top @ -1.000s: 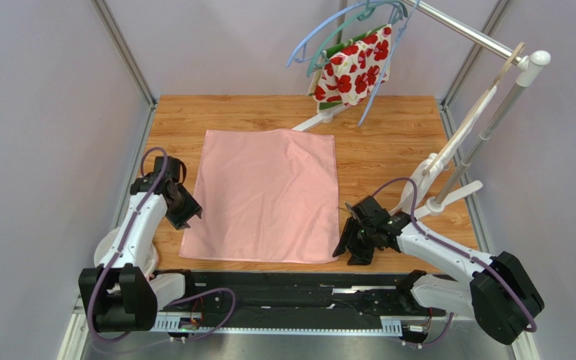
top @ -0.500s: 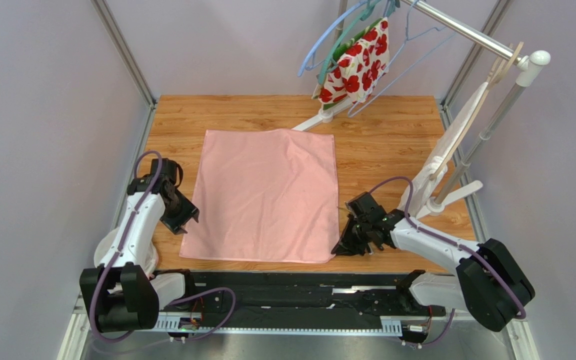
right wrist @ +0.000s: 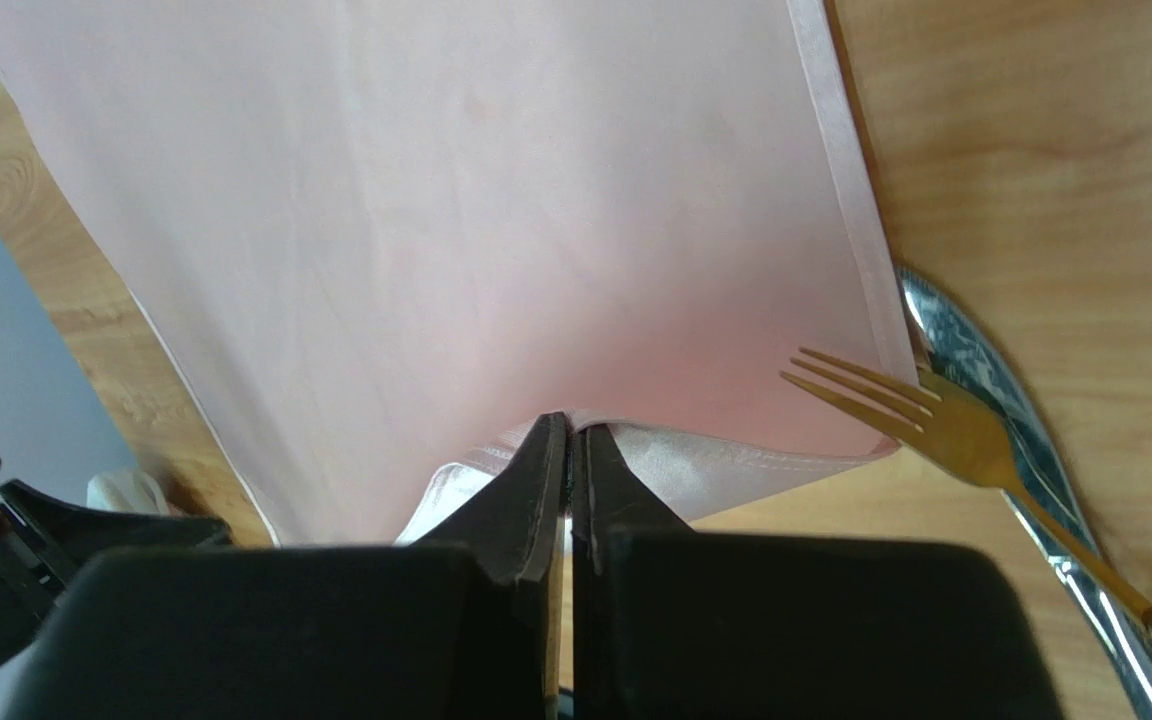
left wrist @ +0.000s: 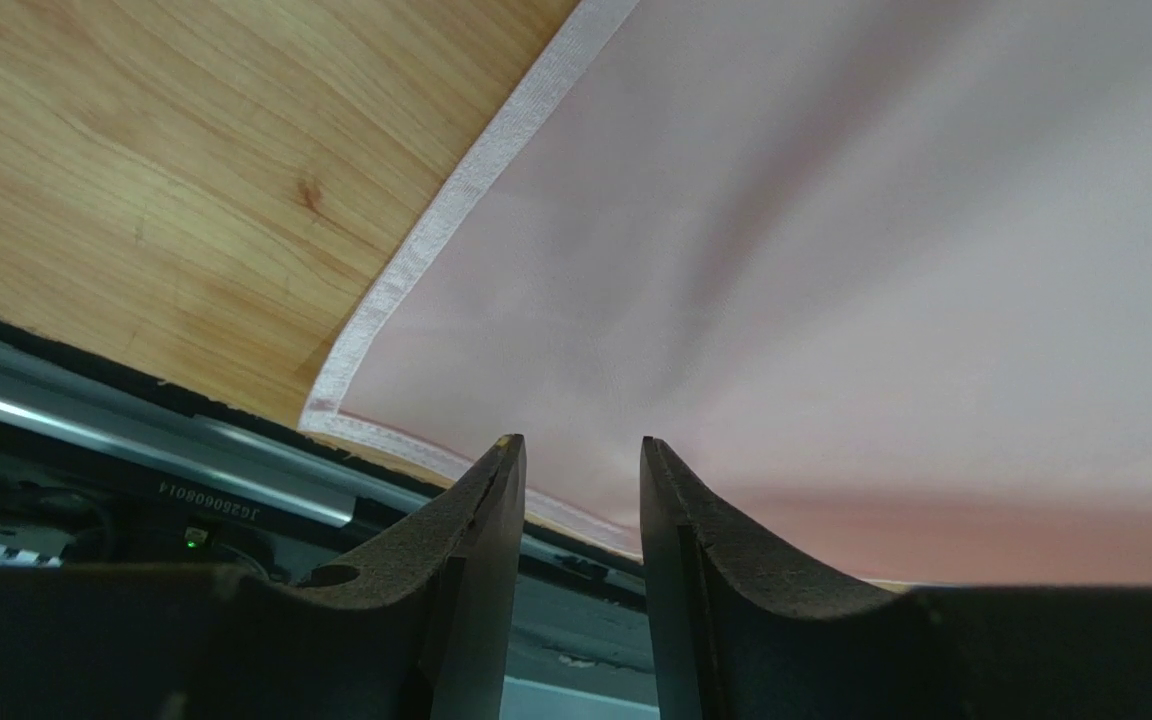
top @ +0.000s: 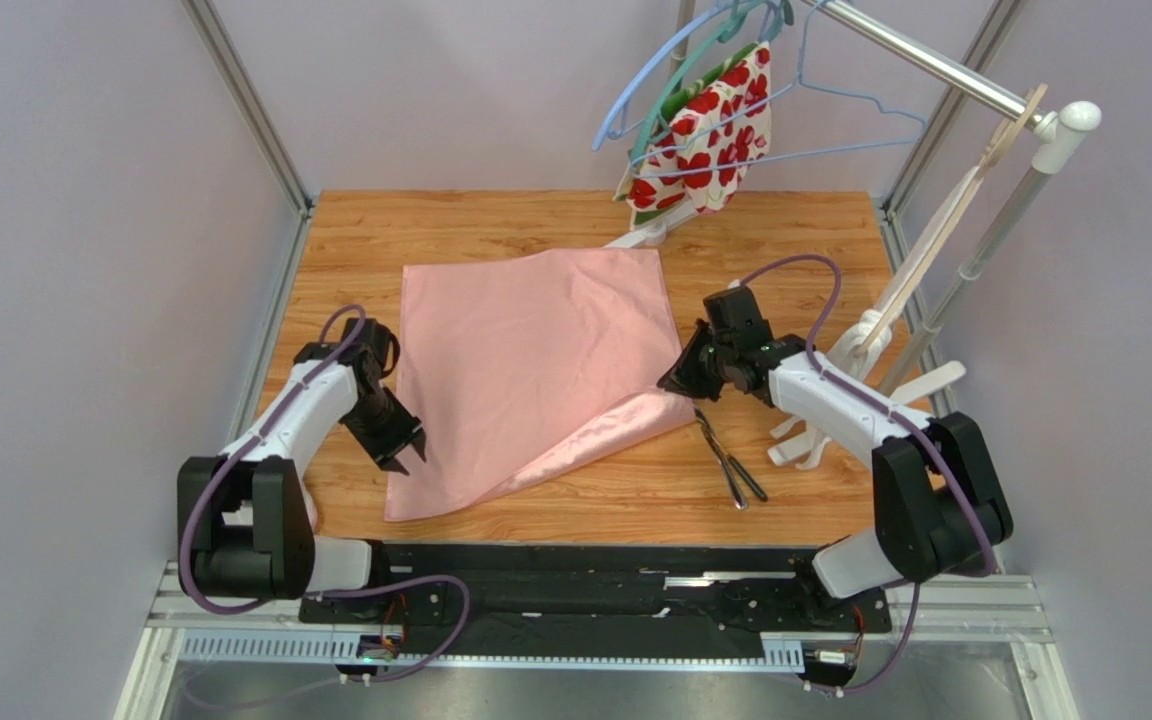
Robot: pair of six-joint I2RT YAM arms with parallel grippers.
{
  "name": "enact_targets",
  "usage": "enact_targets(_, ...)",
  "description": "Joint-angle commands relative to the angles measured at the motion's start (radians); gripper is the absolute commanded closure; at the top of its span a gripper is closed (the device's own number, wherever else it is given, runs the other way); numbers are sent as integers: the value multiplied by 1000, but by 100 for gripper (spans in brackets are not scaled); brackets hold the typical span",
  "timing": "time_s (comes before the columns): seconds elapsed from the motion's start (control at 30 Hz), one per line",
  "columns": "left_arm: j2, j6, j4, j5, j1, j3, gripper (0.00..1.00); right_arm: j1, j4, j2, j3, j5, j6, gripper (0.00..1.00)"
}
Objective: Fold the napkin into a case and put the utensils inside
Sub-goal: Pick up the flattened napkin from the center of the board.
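Napkin [top: 530,360] on the bench [top: 372,225] middle, utensils [top: 725,455] on bench just right of napkin's near right edge, fork [right wrist: 928,420] across the other piece, cloth on hangers [top: 710,143] behind napkin's far right corner

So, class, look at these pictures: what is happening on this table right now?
The right gripper is shut on the right edge of the pink napkin, holding it raised off the wooden table so the cloth slopes and creases. The left gripper hangs open by the napkin's near left corner, gripping nothing. The utensils lie bare on the wood beside the napkin's right side. No case has been folded yet.
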Motion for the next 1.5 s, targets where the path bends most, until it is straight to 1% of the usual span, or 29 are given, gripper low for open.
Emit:
enact_targets(0.0,-8,-63,-88,-106,-55,17,56,-32,44,50,87,35,-80,100)
enact_targets(0.07,-48,-119,-121,-168,-56,-2,55,-34,46,53,93,38,-98,100)
enact_targets(0.13,-69,-175,-128,-181,-56,-23,55,-37,47,49,90,36,-101,100)
enact_targets(0.27,-88,-250,-146,-163,-45,-65,54,-40,52,44,85,-11,-94,100)
enact_targets(0.37,-106,-275,-151,-146,-7,-91,53,-40,58,33,82,-16,-95,100)
enact_targets(0.5,-152,-284,-171,-118,47,-99,47,-40,60,19,79,-17,-97,100)
enact_targets(0.57,-184,-301,-189,-121,55,-97,13,-40,58,16,79,-22,-95,100)
enact_targets(0.6,-195,-323,-195,-123,55,-97,12,-40,58,13,79,-25,-97,100)
enact_targets(0.63,-201,-339,-207,-124,56,-97,1,-41,58,12,79,-27,-97,100)
enact_targets(0.73,-197,-365,-180,-95,70,-118,1,-40,55,3,78,-31,-97,100)
enact_targets(0.77,-177,-368,-169,-75,76,-125,3,-40,55,3,79,-33,-97,100)
enact_targets(0.9,-128,-399,-106,-11,79,-160,16,-41,52,6,92,-31,-89,100)
enact_targets(0.97,-116,-411,-105,-15,79,-162,17,-41,52,9,96,-36,-84,100)
enact_targets(1.0,-114,-417,-109,-28,79,-158,22,-41,52,6,101,-36,-83,100)
enact_targets(1.03,-111,-422,-118,-41,79,-155,25,-41,50,4,102,-39,-83,100)
enact_targets(1.13,-111,-440,-134,-74,84,-149,27,-43,43,3,108,-39,-83,100)
enact_targets(1.23,-102,-460,-117,-80,86,-164,32,-46,41,1,108,-37,-81,100)
enact_targets(1.37,-91,-480,-96,-84,90,-195,33,-47,46,4,107,-47,-75,100)
enact_targets(1.47,-99,-486,-105,-101,93,-191,32,-49,47,4,107,-50,-72,100)
